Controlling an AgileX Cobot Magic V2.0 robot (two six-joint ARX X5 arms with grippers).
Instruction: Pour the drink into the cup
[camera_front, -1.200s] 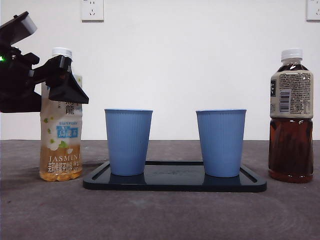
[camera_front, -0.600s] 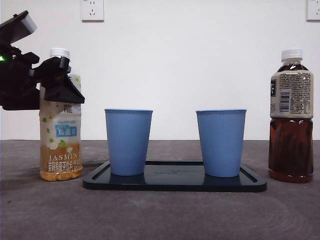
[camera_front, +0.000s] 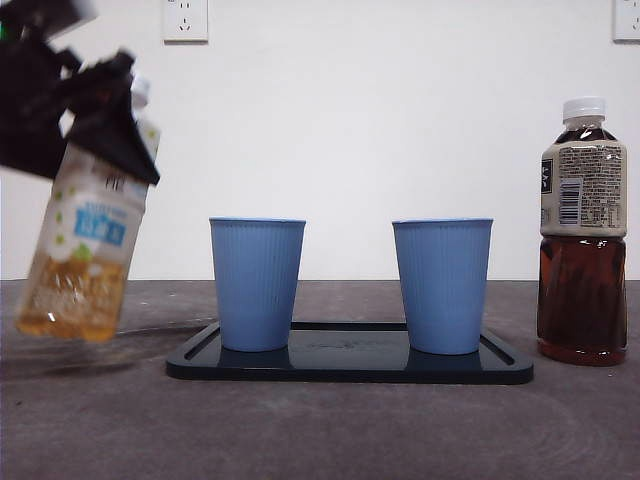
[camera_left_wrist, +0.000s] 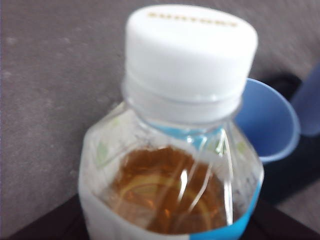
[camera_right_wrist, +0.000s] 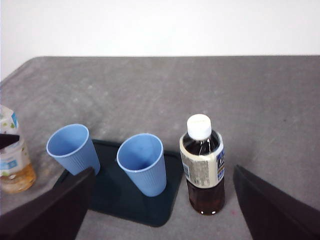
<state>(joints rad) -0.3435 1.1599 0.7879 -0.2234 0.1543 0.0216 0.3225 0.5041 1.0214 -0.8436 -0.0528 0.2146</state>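
Left gripper (camera_front: 105, 110) clamps the jasmine tea bottle (camera_front: 85, 235) near its neck; bottle off the table (camera_front: 320, 430), tilted, white cap on. Two blue ribbed cups (camera_front: 257, 283) (camera_front: 441, 285) upright on a black tray (camera_front: 350, 367). Dark tea bottle (camera_front: 583, 232) stands right of tray, capped.

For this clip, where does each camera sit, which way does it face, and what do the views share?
Front view: low at table height, looking level at the tray; the left gripper lifts the jasmine tea bottle.
Left wrist view: on the left arm, looking down at that bottle's white cap.
Right wrist view: high on the right arm, looking down; open jaws at the bottom edge.
All share a blue cup.
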